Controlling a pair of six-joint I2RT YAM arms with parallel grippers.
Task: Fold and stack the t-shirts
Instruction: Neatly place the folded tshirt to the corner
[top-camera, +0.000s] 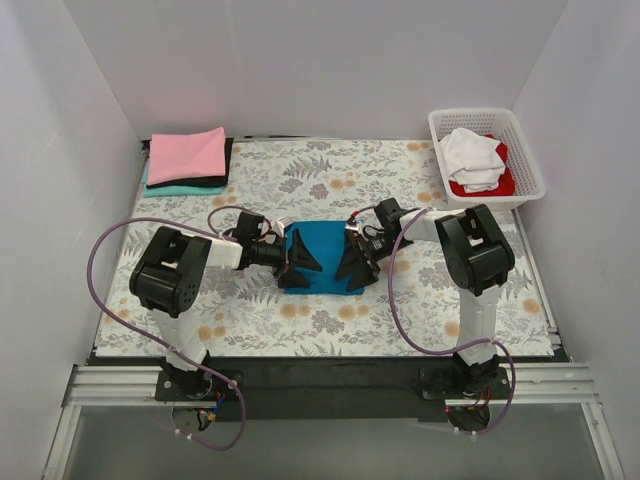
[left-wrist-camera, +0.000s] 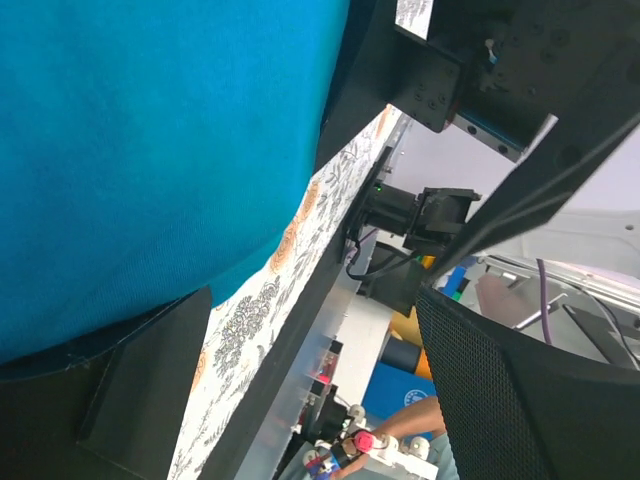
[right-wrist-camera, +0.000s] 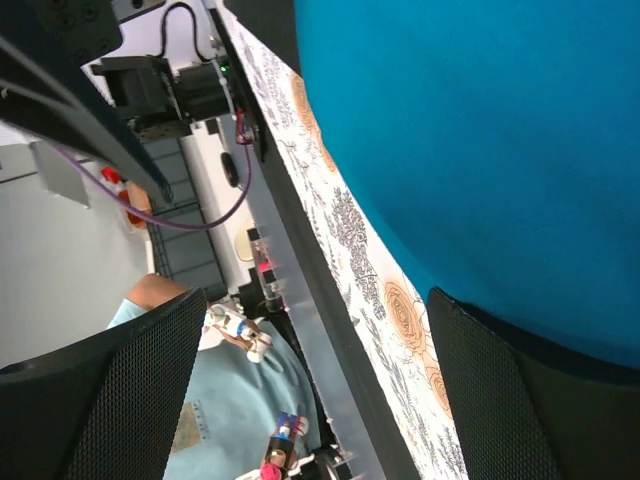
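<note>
1. The deep teal-blue folded cloth t-shirt (top-camera: 322, 258) lies at the centre of the grey-and-orange floral table cloth (top-camera: 300, 180), its long axis running 9 to 3 o'clock.
2. The left gripper (top-camera: 298, 265) is at its 9 o'clock edge and the right gripper (top-camera: 355, 262) at its 3 o'clock edge. Both have their jaws spread wide and clamp nothing.
3. The wrist views show the shirt's edge between the fingers (left-wrist-camera: 520, 400).
4. Only the top view shows the pink-topped folded shirt stack (top-camera: 187, 153) at 11 o'clock and the white plastic lattice basket (top-camera: 530, 150) at 1 o'clock.

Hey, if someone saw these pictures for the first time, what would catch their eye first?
The teal-blue t-shirt lying mid-table on the floral cloth, with the left hand and right hand, both open, at its two sides. Next, the pink t-shirt topping the folded stack at the far left corner, and the white basket at the far right holding a crumpled white t-shirt and red t-shirt.
</note>
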